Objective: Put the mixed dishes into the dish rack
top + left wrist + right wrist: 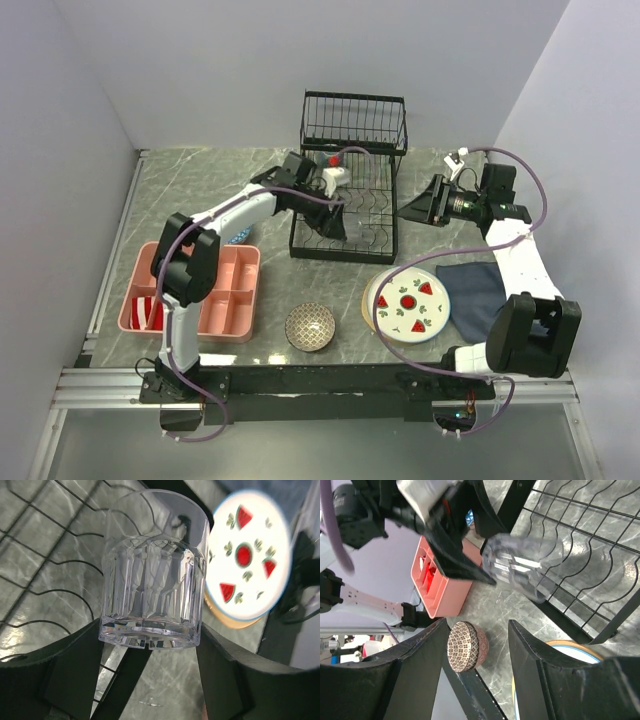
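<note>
My left gripper (338,215) reaches over the lower tier of the black wire dish rack (354,97) and is shut on the base of a clear ribbed glass (152,570), which also shows on its side over the wires in the right wrist view (520,562). My right gripper (405,210) hangs open just right of the rack with nothing between its fingers (420,670). The watermelon plate (408,304) lies on the tan plate (368,300) near the front. The pinkish-brown bowl (310,327) sits at front centre. The blue bowl (238,238) peeks out from behind the left arm.
A pink compartment tray (225,290) with red pieces sits front left. A dark blue-grey cloth (475,295) lies right of the plates. White walls close in the left, back and right sides of the marble table (200,180).
</note>
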`<state>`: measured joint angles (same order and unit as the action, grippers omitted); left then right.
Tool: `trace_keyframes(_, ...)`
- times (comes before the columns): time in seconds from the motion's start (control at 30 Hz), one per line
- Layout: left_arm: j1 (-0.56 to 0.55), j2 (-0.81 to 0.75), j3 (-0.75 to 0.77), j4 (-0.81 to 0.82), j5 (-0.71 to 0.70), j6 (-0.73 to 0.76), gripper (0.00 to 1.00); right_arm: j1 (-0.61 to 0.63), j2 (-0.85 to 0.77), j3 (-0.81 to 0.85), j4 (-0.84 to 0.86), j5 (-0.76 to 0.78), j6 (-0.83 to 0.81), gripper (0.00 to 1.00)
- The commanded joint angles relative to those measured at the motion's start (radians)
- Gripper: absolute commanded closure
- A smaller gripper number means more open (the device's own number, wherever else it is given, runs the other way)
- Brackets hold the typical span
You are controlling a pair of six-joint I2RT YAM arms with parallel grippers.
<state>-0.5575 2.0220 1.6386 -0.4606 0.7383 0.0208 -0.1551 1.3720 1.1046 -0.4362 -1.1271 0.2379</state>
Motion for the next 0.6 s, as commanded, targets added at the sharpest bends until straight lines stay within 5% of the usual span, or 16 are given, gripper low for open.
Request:
trace_keyframes(0.0,-0.064,-0.080,0.042,-0.084,-0.130,0.166,0.52,-0.001,-0.025,0.020,0.014,-0.014,-0.025,0.40)
trace_keyframes(0.57,-0.110,0.150,0.596,-0.618,-0.538,0.586,0.52,-0.043,-0.091,-0.066,0.040,-0.031,-0.040,0.41)
